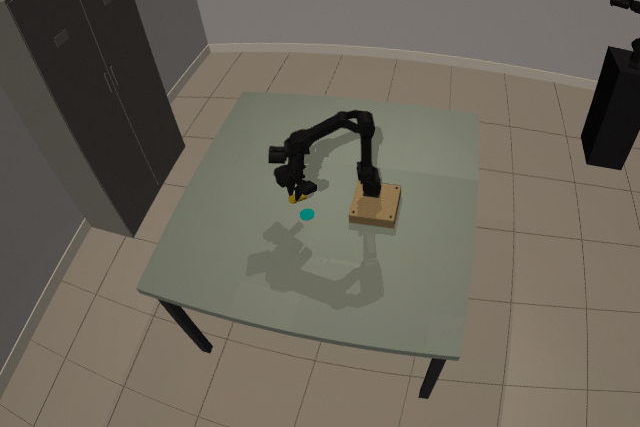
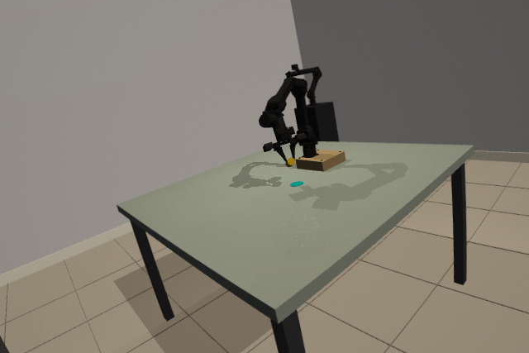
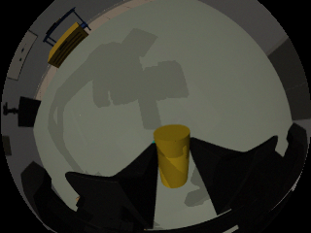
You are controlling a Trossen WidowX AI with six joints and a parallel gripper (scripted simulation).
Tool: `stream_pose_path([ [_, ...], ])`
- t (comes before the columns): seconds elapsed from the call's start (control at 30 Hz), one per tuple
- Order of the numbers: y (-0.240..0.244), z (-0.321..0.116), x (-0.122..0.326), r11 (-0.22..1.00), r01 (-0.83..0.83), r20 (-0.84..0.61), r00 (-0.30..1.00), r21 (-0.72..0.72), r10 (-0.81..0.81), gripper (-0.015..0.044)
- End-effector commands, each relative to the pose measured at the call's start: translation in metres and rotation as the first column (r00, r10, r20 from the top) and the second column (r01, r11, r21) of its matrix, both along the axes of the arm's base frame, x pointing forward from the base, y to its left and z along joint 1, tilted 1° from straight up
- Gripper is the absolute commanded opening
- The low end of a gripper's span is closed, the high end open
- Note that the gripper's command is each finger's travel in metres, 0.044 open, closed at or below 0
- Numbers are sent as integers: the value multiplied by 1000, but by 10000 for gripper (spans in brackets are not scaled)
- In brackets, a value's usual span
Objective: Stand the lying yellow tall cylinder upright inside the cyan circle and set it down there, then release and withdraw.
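My gripper point(image 1: 297, 198) point(image 2: 291, 158) point(image 3: 173, 144) is shut on the yellow tall cylinder point(image 1: 293, 199) point(image 2: 290, 162) point(image 3: 174, 162), one finger on each side of it. The cylinder is held above the table, not upright; its round end faces the exterior view. The cyan circle point(image 1: 307, 214) point(image 2: 297, 183) lies flat on the table, a little nearer the top view's lower edge than the cylinder and uncovered in the top and exterior views. In the wrist view the cylinder and a finger hide nearly all of the circle; only a sliver shows beside the cylinder's upper end.
The arm's wooden base block point(image 1: 374, 205) point(image 2: 313, 164) stands on the green-grey table point(image 1: 423, 277) point(image 2: 239, 221), to the right of the circle in the top and exterior views. Arm shadows fall across the table top. A dark cabinet point(image 1: 98, 71) stands beyond the table's left side.
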State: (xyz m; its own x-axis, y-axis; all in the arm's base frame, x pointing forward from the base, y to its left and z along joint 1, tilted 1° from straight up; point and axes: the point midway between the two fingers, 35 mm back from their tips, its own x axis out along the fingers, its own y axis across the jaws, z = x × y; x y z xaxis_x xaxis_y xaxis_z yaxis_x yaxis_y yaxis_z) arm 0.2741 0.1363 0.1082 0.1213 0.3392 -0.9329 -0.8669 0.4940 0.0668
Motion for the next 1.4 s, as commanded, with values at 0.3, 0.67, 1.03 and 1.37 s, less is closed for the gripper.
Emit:
stream_pose_path([
  [0.3, 1, -5, 6, 995, 31, 22, 999, 90, -34, 105],
  [0.67, 1, -8, 11, 985, 50, 44, 997, 165, -58, 105],
  [1.03, 1, -10, 16, 969, 63, 67, 994, 237, -81, 105],
  [1.37, 0, -11, 19, 951, 70, 88, 991, 301, -101, 105],
])
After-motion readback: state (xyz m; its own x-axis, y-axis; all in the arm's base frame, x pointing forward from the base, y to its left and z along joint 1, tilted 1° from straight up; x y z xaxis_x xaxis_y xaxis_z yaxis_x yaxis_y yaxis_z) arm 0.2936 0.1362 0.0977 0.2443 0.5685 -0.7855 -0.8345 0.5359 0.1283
